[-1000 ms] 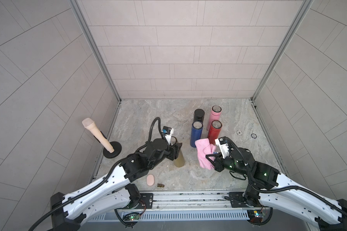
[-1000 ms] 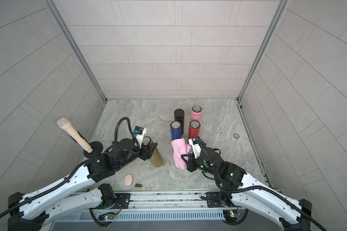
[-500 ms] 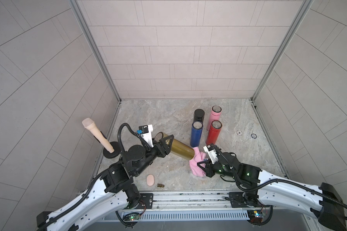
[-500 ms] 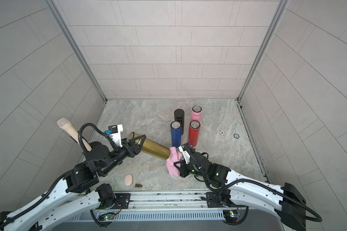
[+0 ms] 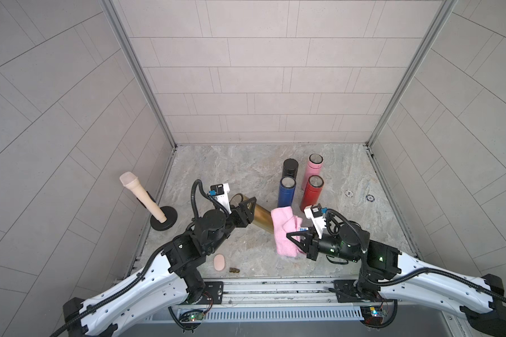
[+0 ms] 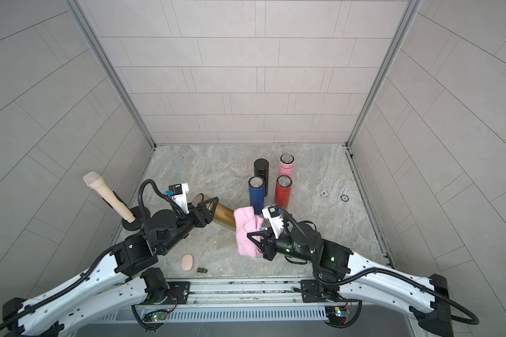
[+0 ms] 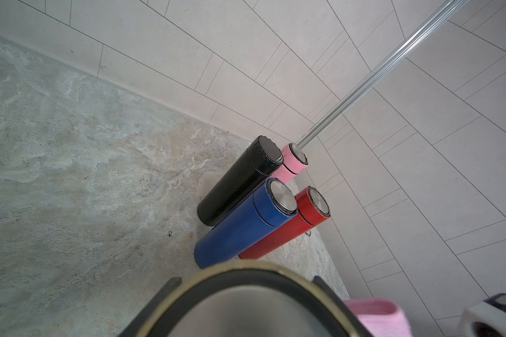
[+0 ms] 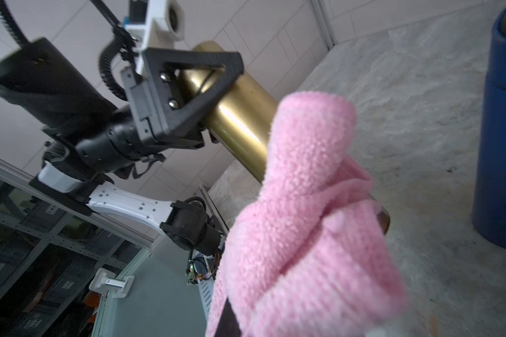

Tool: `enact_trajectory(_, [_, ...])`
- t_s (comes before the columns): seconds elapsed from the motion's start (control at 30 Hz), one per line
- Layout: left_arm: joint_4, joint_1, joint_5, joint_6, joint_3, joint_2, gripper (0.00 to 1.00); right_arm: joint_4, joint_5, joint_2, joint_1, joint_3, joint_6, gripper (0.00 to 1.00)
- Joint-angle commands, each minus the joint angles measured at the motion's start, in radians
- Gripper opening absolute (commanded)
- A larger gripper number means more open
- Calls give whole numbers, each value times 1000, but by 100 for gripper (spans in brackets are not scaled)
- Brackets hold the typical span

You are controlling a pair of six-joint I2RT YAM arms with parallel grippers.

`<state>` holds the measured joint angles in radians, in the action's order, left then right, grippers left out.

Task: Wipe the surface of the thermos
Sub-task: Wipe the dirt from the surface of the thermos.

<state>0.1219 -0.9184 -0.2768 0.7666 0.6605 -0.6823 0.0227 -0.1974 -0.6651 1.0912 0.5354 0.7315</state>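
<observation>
Left gripper (image 5: 247,206) clamped on gold thermos (image 5: 262,221) near lid end, body tilted. Right gripper (image 5: 294,239) pinching pink cloth (image 5: 282,224), draped over lower end. Stroke cloth along body toward left jaws, stop short. Mind blue thermos (image 5: 286,194) close behind.

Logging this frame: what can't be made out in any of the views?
- gold thermos: its base end is covered by the pink cloth in both top views.
- right gripper: fingers mostly buried in the cloth in the right wrist view.
- cap: blurred and cut by the edge in the left wrist view, hiding the body.
- brown item: too small to identify in the top views.
</observation>
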Motion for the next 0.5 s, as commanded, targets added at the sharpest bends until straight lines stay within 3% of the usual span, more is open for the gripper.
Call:
enact_trajectory(0.0, [-125, -2, 45, 31, 16, 0, 0, 78, 3, -75, 13, 24, -17, 0])
enact_trajectory(0.2, [-158, -3, 128, 67, 34, 16, 0, 59, 68, -261, 10, 20, -50, 0])
enact_trajectory(0.47, [-117, -1, 135, 77, 49, 103, 0, -74, 215, -187, -11, -56, -31, 0])
